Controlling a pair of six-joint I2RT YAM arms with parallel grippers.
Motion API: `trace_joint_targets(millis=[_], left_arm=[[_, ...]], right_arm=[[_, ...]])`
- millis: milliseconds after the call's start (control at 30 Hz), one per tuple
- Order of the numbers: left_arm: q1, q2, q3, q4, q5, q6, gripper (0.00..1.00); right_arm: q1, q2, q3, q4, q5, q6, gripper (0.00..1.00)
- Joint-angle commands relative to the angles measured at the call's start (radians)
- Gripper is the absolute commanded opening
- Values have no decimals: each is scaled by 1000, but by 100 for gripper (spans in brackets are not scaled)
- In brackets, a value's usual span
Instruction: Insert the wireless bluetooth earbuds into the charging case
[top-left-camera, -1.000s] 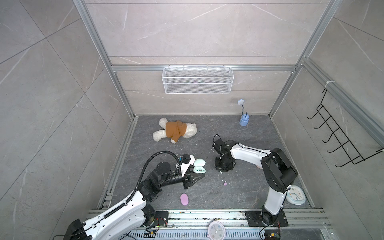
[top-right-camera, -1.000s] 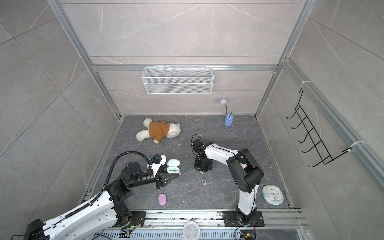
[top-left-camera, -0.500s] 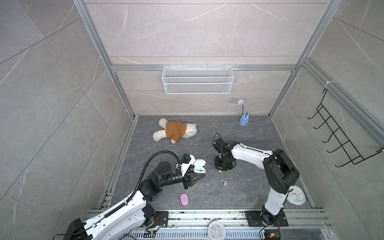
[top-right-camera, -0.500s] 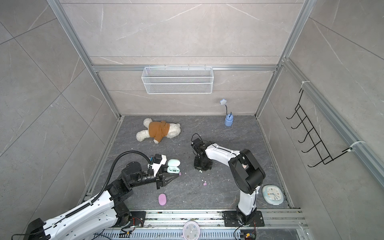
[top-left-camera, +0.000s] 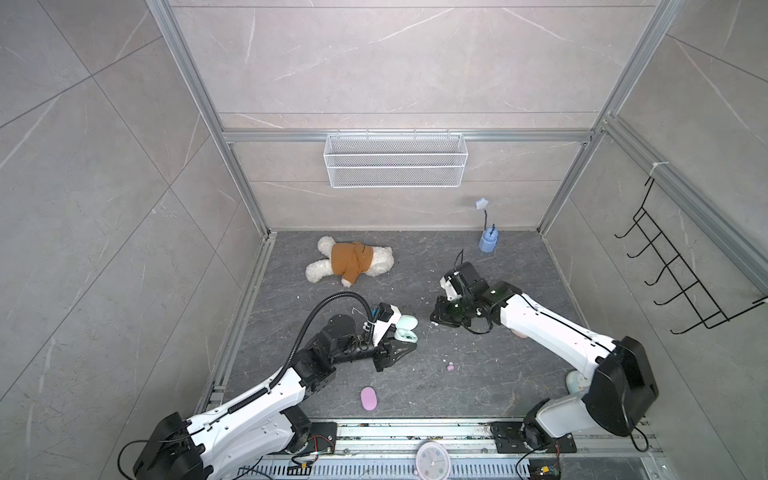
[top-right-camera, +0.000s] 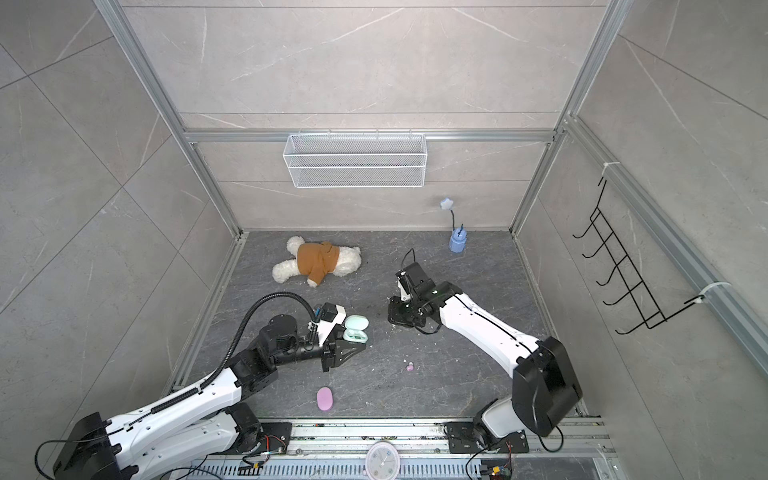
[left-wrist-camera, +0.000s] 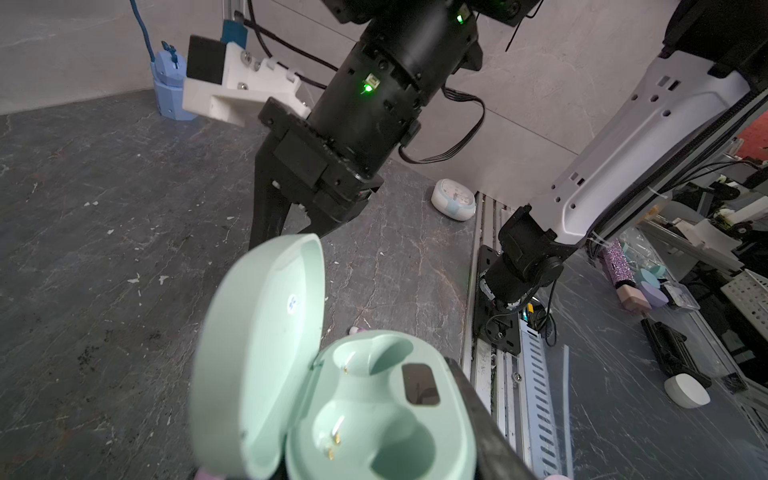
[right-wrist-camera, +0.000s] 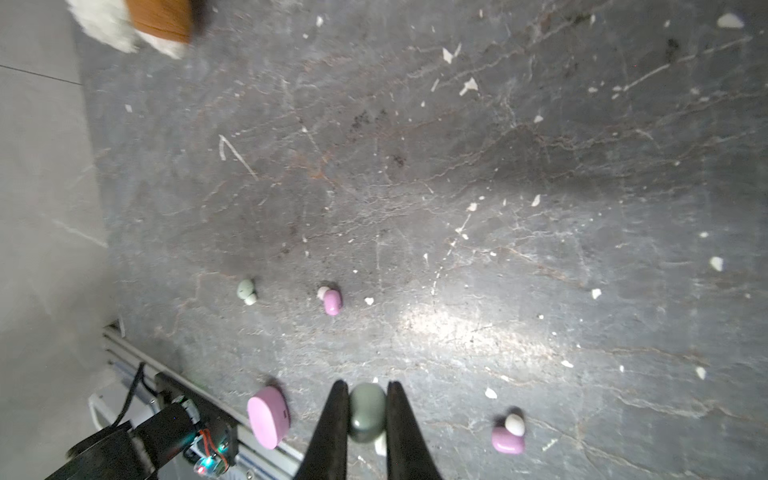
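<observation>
Right wrist view: your right gripper (right-wrist-camera: 366, 384) has just finished squeezing shut on a mint earbud (right-wrist-camera: 366, 409). That's the pick made!

How does the bud look?

Smooth, rounded, dull green, wedged between the black fingers. A second mint bud (right-wrist-camera: 246, 291) and two lilac buds (right-wrist-camera: 331, 301) lie loose on the floor.

Left wrist view?

The open mint charging case (left-wrist-camera: 374, 415) sits right up close, a dark finger (left-wrist-camera: 482, 419) pressed against its base. Both sockets are empty, gold pins showing.

And both top views?

Your left gripper (top-left-camera: 397, 349) is clamped on the case. The right gripper is near it but apart, so I'd say you lift and carry across next.
</observation>
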Motion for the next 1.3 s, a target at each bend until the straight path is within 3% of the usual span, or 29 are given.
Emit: trace_joint_targets(millis=[0,500,967,1267], left_arm=[[20,41,55,105,46,33,18],[70,261,173,316,249,13,17],[73,375,240,540,403,-76,19],[70,402,269,633,440,-124,20]], right_arm=[[-23,-97,-18,3,-72,-45,12],[-39,-334,35,-4,-263,-121,12],[-41,-368,132,-38,-408,-148,11],[-40,-359,147,-69,-412,-157,11]])
